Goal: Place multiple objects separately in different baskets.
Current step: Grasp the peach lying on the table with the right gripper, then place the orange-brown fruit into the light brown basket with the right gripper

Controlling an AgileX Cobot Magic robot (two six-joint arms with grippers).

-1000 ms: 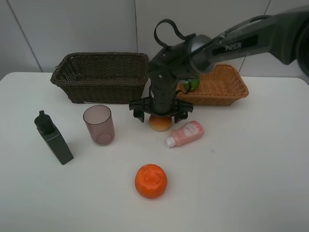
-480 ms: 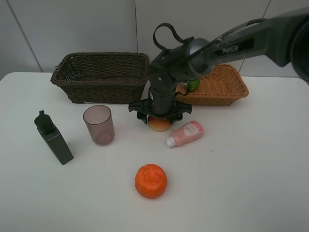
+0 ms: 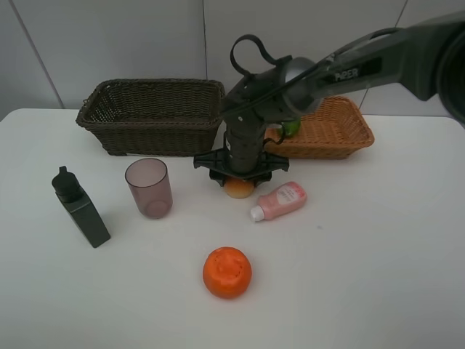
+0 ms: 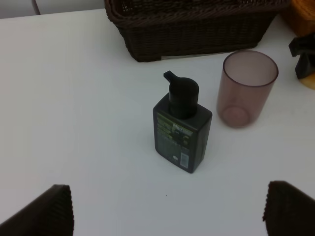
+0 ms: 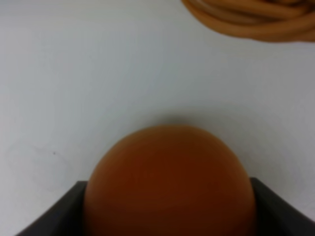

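My right gripper [image 3: 239,180] reaches down in the middle of the table and is shut on the golden-brown bun [image 3: 239,189], which rests on the white surface. In the right wrist view the bun [image 5: 170,182] fills the space between the dark fingers [image 5: 54,219]. Beside it lies the pink squeeze bottle [image 3: 282,201], and the orange [image 3: 227,272] sits nearer the front. The mauve cup [image 3: 149,187] and the dark green bottle [image 3: 80,211] stand at the left. My left gripper [image 4: 167,211] hovers open in front of the green bottle [image 4: 182,130] and cup [image 4: 247,88].
The dark brown basket [image 3: 152,116] stands at the back left. At the back right, behind the right arm, the light tan basket [image 3: 341,134] holds a green lime [image 3: 291,128]. Its rim [image 5: 246,19] shows just beyond the bun.
The right gripper's jaws have come together from wide open onto the golden-brown bun. The left arm and the other objects have not moved.
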